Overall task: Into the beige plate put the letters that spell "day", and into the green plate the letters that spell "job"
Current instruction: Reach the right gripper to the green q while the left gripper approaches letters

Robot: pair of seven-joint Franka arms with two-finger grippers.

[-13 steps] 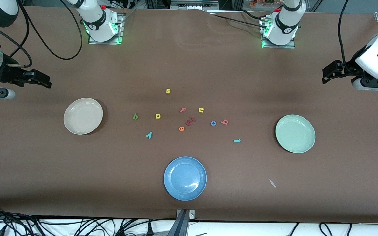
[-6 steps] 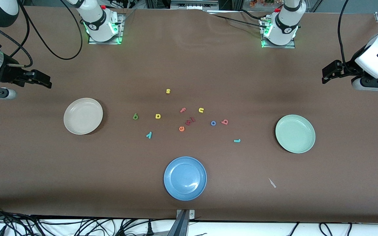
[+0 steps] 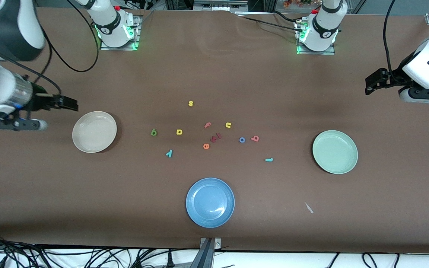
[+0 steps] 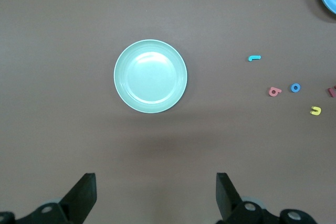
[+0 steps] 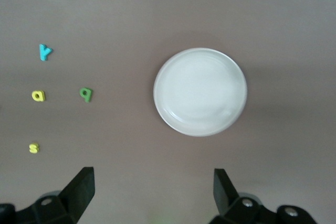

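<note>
You're hanging the right gripper point(image 3: 73, 104), jaws apart and empty, just beside the beige plate point(image 3: 94, 131); the left gripper point(image 3: 371, 81), jaws apart, is waiting well off the green plate point(image 3: 335, 152); both plates are sitting bare.

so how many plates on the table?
3, all empty: beige plate toward the right arm's end, green plate toward the left arm's end, blue plate nearest the front camera.

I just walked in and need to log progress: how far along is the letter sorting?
Nothing is done: the beige plate and green plate are empty. Nothing is in hand; the right gripper beside the beige plate and the left gripper are open. All the letters, from the green a to the teal j, lie on the table.
</note>
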